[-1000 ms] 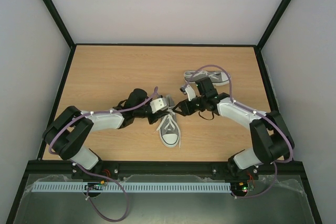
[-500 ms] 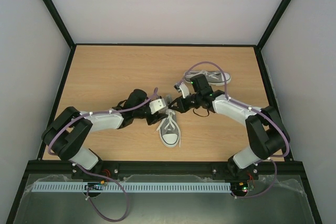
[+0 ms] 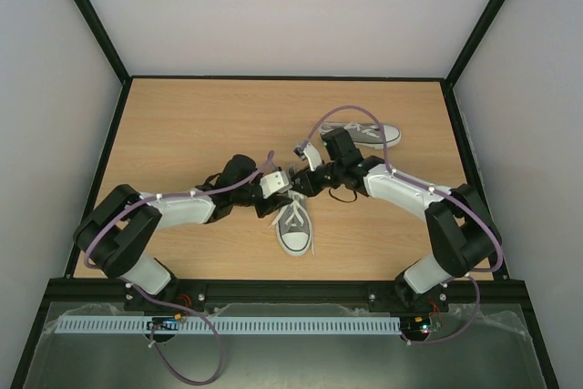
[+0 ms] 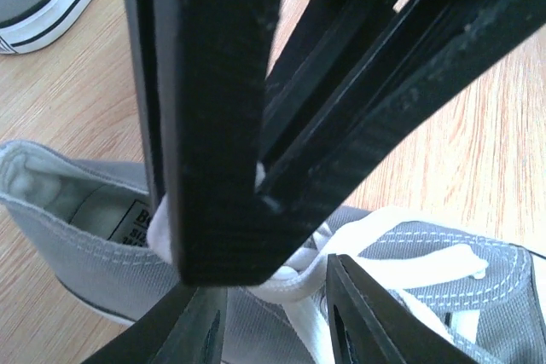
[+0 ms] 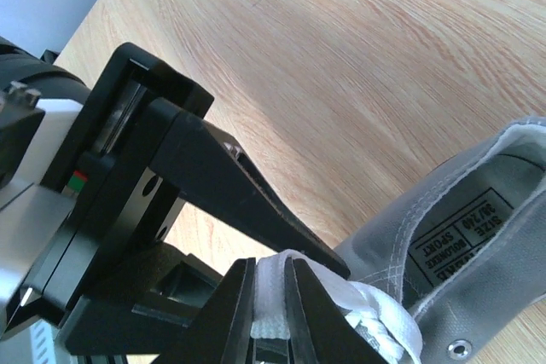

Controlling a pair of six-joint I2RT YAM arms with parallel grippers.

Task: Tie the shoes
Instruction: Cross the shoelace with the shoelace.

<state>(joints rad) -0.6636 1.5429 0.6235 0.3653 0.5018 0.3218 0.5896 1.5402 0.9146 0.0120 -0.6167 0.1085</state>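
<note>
Pinching a white lace (image 5: 271, 294), the right gripper (image 5: 270, 277) has moved toward nine o'clock. It now meets the left gripper (image 4: 269, 283), jaws apart, above the shoe (image 3: 294, 225). A handover looks likely.

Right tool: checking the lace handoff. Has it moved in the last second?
Yes. The right tool has shifted left in the top view, away from the far shoe and toward the left tool over the near shoe.

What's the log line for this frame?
right claw: shut on white lace | left claw: open, at lace | near shoe: upright
</note>
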